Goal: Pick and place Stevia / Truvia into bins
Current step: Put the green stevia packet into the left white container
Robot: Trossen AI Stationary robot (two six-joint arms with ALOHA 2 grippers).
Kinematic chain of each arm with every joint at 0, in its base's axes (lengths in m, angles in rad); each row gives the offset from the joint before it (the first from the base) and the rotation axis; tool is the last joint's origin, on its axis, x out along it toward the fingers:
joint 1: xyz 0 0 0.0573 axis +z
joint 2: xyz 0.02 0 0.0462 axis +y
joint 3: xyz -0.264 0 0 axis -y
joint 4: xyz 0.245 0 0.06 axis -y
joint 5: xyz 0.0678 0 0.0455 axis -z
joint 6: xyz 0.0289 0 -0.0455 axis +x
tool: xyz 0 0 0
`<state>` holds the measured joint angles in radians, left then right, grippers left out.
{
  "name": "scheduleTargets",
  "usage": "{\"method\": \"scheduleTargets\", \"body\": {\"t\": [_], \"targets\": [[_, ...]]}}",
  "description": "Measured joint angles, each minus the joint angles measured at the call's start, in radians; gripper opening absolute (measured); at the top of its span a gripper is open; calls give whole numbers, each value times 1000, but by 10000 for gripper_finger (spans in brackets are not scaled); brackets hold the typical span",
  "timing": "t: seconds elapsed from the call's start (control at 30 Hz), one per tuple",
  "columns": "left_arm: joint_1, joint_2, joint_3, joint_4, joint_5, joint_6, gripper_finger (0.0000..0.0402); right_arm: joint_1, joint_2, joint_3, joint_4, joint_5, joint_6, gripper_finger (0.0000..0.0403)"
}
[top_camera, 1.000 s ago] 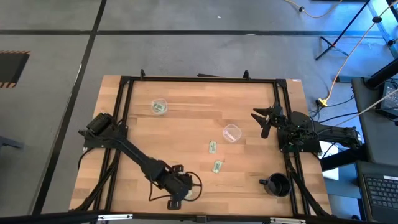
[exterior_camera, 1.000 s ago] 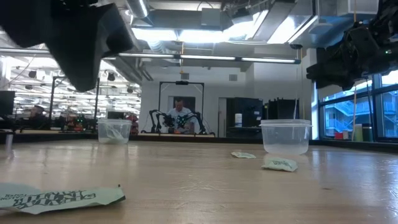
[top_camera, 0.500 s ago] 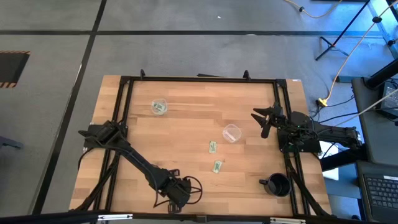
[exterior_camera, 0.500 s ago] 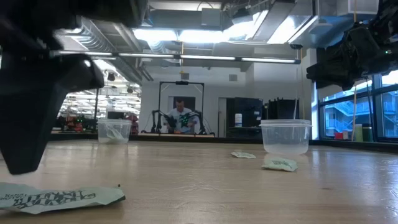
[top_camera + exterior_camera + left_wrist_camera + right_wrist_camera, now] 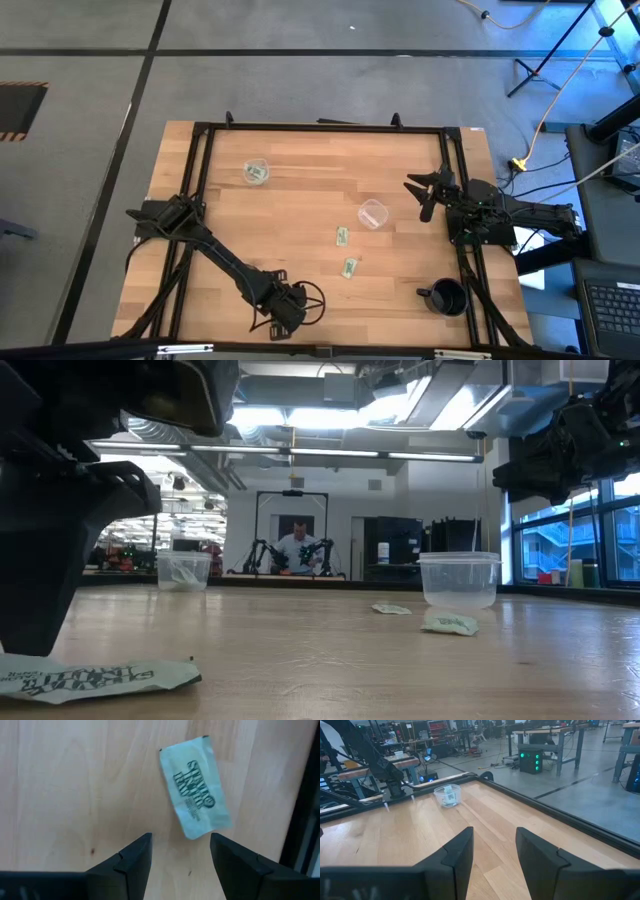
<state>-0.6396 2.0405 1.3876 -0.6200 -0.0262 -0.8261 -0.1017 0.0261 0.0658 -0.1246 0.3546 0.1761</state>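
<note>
— What has changed on your table?
— Your left gripper has dropped lower at the front edge, fingers spread. Your right gripper waits spread at the right edge.
— And the packet?
— Flat just beyond the fingertips; long axis slanted across them; its near end partly hidden in the low view.

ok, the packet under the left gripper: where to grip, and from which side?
Come straight down with the left gripper, open, over the packet. It lies flat on the table at a slight angle, so turn the wrist and pinch across the short width, near the middle.
</note>
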Motion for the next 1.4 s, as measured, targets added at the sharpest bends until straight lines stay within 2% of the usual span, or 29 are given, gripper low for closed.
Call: {"method": "scheduleTargets", "body": {"t": [0.33,0.9,1.23,1.4], "targets": [[0,9,-2,52,-3,0,186,0,0,0,0,0,-1,152],[1,35,-3,39,-25,-25,67,0,0,0,0,0,1,152],[2,36,-3,41,-29,-25,15,0,0,0,0,0,-1,152],[-2,36,-4,49,-25,14,10,0,0,0,0,0,-1,152]]}}
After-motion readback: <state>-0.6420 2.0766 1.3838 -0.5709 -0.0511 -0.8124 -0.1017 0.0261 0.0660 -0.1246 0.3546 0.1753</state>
